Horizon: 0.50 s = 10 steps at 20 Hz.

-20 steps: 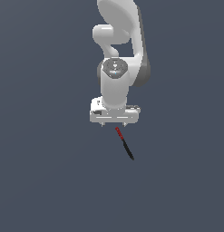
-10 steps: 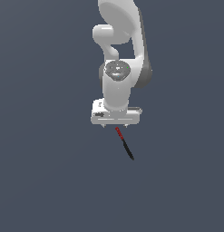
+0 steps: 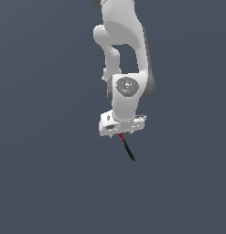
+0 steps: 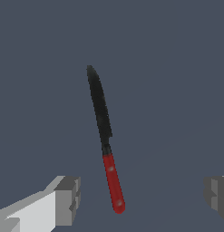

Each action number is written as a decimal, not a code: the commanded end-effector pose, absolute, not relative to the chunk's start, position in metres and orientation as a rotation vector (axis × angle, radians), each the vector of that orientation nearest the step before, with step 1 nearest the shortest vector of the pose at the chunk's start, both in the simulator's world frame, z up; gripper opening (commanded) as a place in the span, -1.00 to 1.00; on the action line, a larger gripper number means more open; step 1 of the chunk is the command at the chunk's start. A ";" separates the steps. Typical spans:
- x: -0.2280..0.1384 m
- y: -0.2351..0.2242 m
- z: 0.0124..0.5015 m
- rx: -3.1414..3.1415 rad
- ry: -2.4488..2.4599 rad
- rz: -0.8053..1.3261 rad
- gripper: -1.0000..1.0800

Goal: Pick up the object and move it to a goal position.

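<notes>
Wrist view: knife (image 4: pixel 104 136) lies between open gripper (image 4: pixel 140 199) fingers, untouched.

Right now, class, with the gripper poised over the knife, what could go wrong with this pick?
1. The gripper is open, with only the red handle between its fingers; the black blade lies beyond them. Gripped by that end, the knife may tilt or swing.
2. The knife is thin and seems to lie flat, so the fingers may close above it or scrape the floor.
</notes>
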<state>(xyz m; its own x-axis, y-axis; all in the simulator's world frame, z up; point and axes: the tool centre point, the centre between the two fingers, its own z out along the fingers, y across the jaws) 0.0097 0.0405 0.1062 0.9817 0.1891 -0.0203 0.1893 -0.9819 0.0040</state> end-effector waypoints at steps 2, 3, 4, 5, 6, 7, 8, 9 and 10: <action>0.013 0.053 0.084 3.108 0.430 -0.018 0.92; 0.013 0.056 0.079 3.104 0.460 -0.014 0.92; 0.014 0.059 0.075 3.101 0.487 -0.012 0.92; 0.014 0.061 0.071 3.097 0.511 -0.009 0.92; 0.014 0.063 0.067 3.095 0.531 -0.007 0.92; 0.014 0.065 0.065 3.092 0.548 -0.005 0.92; 0.015 0.066 0.062 3.090 0.563 -0.003 0.92; 0.015 0.067 0.060 3.088 0.574 -0.002 0.92; 0.015 0.068 0.059 3.087 0.582 -0.001 0.92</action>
<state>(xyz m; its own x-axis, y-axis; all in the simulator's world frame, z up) 0.0141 0.0665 0.0617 0.9359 0.3524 -0.0033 0.3524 -0.9359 0.0000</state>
